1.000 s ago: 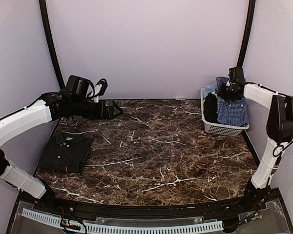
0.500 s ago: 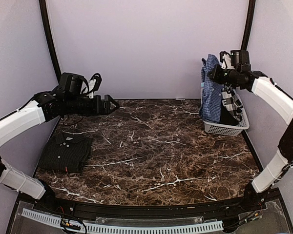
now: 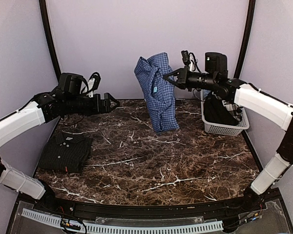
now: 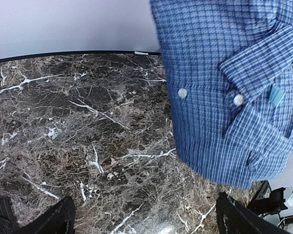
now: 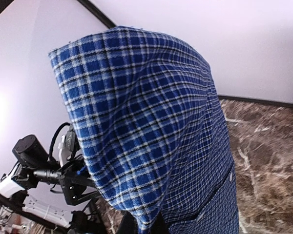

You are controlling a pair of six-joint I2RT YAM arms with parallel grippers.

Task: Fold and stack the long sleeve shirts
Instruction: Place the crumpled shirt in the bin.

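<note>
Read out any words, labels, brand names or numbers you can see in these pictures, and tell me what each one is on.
No text can be read in any view.
The pale blue tag on the blue checked shirt is blurred, and nothing on it is legible.
The orange tag on the dark shirt is too small to read.

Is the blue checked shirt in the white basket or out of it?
Out: the blue checked shirt hangs bunched from the right arm's fingers, clear of the white slatted basket.
</note>
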